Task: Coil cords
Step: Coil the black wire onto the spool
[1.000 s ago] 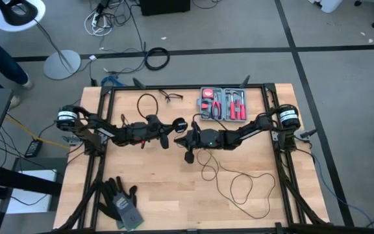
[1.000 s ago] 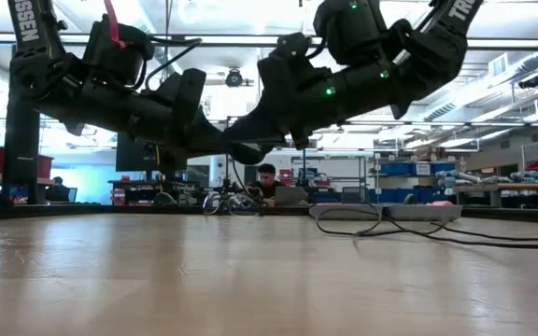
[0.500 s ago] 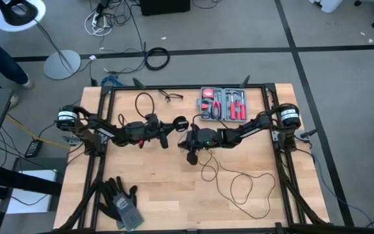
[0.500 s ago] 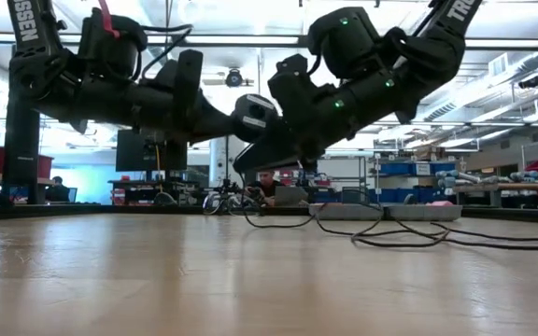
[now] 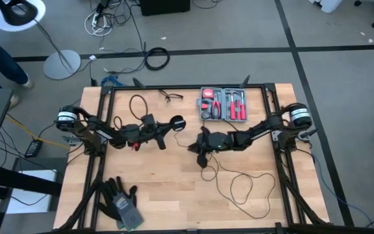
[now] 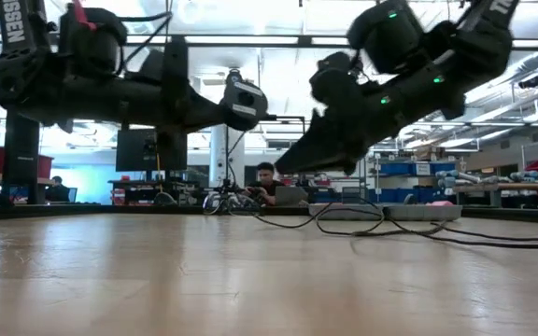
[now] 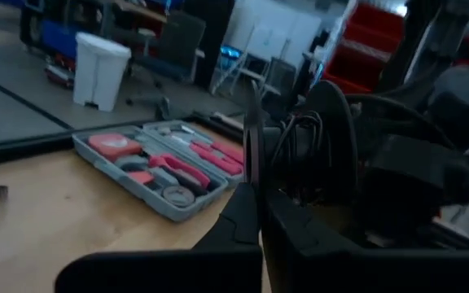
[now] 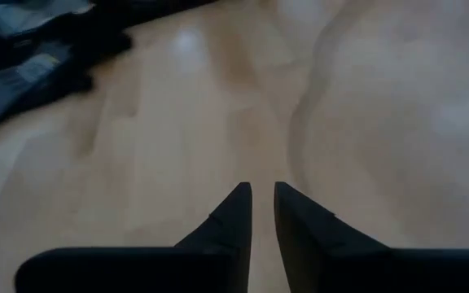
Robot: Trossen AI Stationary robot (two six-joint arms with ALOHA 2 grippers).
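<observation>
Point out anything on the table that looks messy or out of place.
The thin black cord sprawls in loose, uneven loops over the table below the right gripper, not yet coiled. A pair of dark gloves lies crumpled near the front-left edge.

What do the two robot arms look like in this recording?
Both arms are dark, jointed and bulky. White lettering marks the upper links, green indicator lights dot the right arm, and a round silver-faced motor sits at each base. Each tool, left tool and right tool, has two tapered black fingers.
</observation>
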